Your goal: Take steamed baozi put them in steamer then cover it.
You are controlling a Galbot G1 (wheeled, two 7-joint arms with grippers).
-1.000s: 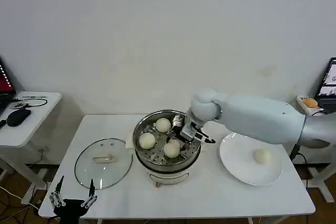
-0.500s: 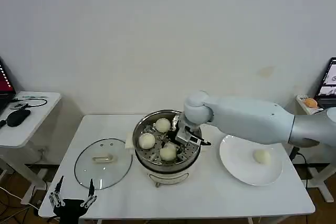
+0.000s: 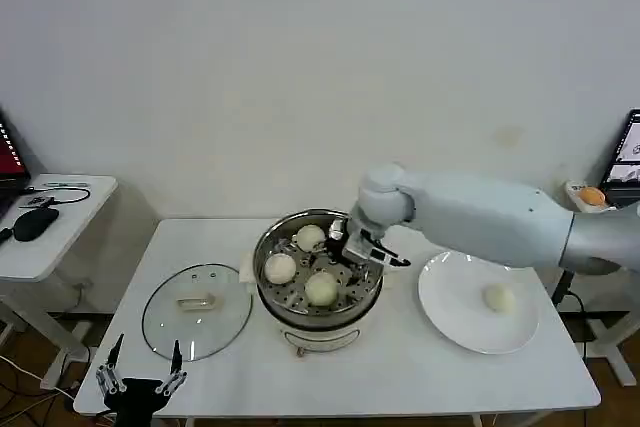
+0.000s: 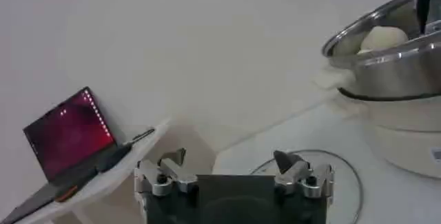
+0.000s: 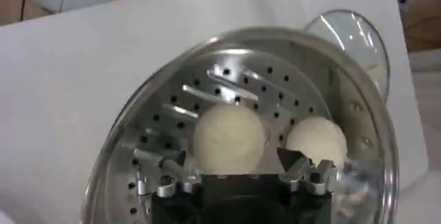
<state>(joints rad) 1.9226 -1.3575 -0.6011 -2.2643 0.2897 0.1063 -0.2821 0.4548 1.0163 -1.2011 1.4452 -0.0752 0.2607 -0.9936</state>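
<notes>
While three baozi [image 3: 320,288] sit in the steamer [image 3: 300,315], the right hand [image 5: 234,160] hovers spread, seemingly empty.

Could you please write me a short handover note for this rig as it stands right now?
Right pincer: open, empty, over the steamer by its right rim.
Left pincer: open, idle, held high near the table's front left corner.
Baozi: three on the steamer tray, at the back, the left and the front; the fourth is on the plate to the right.
Lid: flat on the table, left of the steamer.
Done: three baozi loaded.
Left: move the last baozi from the plate into the steamer, then put the lid on.
</notes>
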